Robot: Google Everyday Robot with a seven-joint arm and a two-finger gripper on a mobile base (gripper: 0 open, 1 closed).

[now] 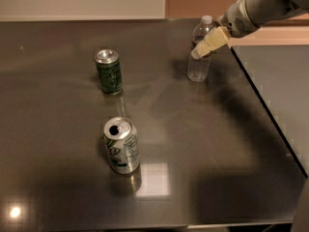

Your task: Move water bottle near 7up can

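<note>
Water bottle (pixel 198 67) upright near far right corner of counter (pixel 207 149). Gripper (pixel 201 49) at bottle's upper part, reaching in from right; whether it grips bottle: cannot tell. 7up can (pixel 121 146) upright toward near edge, left of middle, well apart from bottle. Dark green can (pixel 108 71) behind it.
</note>
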